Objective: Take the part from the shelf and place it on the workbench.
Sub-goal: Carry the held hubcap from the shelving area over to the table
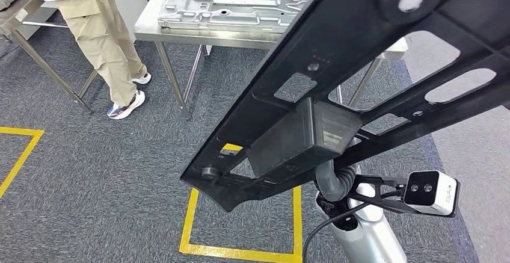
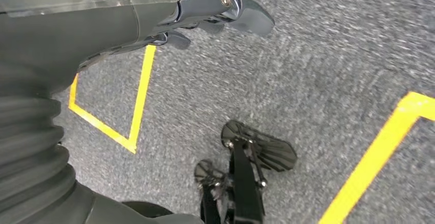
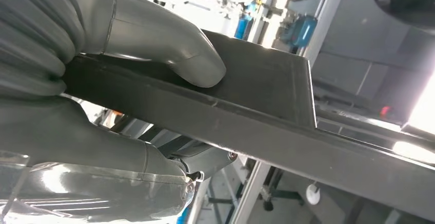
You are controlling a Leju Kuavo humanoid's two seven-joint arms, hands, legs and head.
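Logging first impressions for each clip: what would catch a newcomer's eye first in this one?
The long black part stretches slantwise across the head view, close to the camera, and in the right wrist view the right hand grips it with the thumb pressed on top. Behind it stands a steel workbench bearing a grey metal panel, with a person beside it on grey carpet marked with yellow tape.

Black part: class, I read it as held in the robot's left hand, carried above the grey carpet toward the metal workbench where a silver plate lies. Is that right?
Not quite. The right hand grips the black part, as the right wrist view shows; the left hand holds nothing over the carpet. The workbench and silver plate stand as stated.
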